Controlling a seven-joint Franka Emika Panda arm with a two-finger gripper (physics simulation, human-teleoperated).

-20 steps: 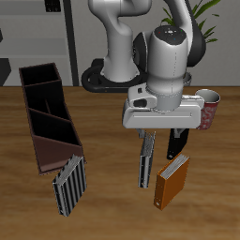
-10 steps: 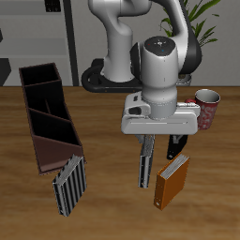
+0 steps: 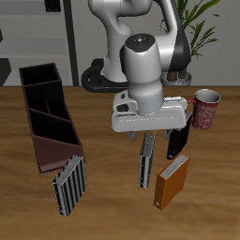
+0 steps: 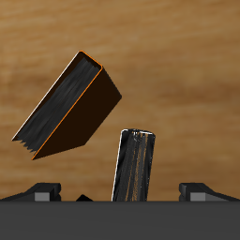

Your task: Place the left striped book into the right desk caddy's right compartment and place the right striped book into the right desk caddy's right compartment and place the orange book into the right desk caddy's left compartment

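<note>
A wooden table (image 3: 103,211) is shown with a white robot arm (image 3: 141,56) reaching down over its middle. The gripper (image 3: 147,142) is held just above a thin striped book (image 3: 144,169), which stands on edge on the table; the fingers are spread, since their tips are seen at the edge of the wrist view, apart from each other, with the book's spine (image 4: 134,167) between them. Just beside that book, an orange book (image 3: 172,182) is seen standing tilted, its white page edge turned upward. A black book (image 3: 177,142) is seen behind it, partly hidden by the arm. A second striped book (image 3: 68,185) is propped nearer the table's front edge, in front of the low end of a dark maroon desk caddy (image 3: 47,112). The caddy's compartments are seen black inside. A patterned mug (image 3: 204,107) stands farther back.
</note>
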